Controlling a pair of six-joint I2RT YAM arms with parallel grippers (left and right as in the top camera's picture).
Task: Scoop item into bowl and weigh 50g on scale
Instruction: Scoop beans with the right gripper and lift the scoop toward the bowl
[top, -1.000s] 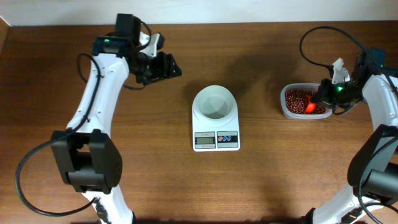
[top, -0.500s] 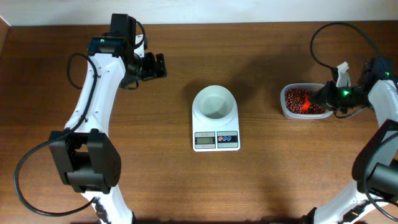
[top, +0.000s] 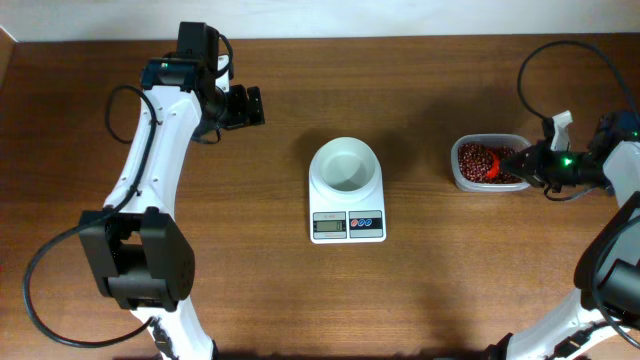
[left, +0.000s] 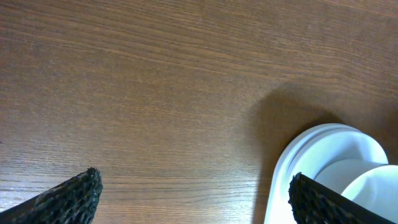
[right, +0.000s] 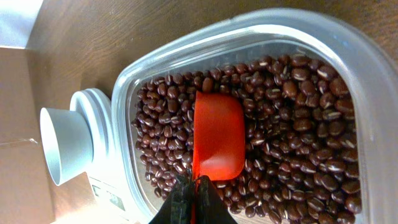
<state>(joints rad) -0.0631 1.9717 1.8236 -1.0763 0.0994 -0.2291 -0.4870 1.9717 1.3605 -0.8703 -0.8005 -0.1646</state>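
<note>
**At the container: scoop on the beans, bowl well apart**

Over the clear container (right: 236, 34), the right pincer (right: 193, 198) is clamped on the handle of the red scoop (right: 217, 140). The scoop runs straight out from the fingers and lies on the beans (right: 292, 112), with no beans showing in it. The empty bowl (top: 346, 170) sits on the scale (top: 348, 226), well apart on the left arm's side. The left pincer (top: 255, 105) hangs over the surface beyond it, spread wide and holding nothing. The right arm is nearer the beans. The scale's reading is too small to tell, and the left wrist view cuts off the bowl.
</note>
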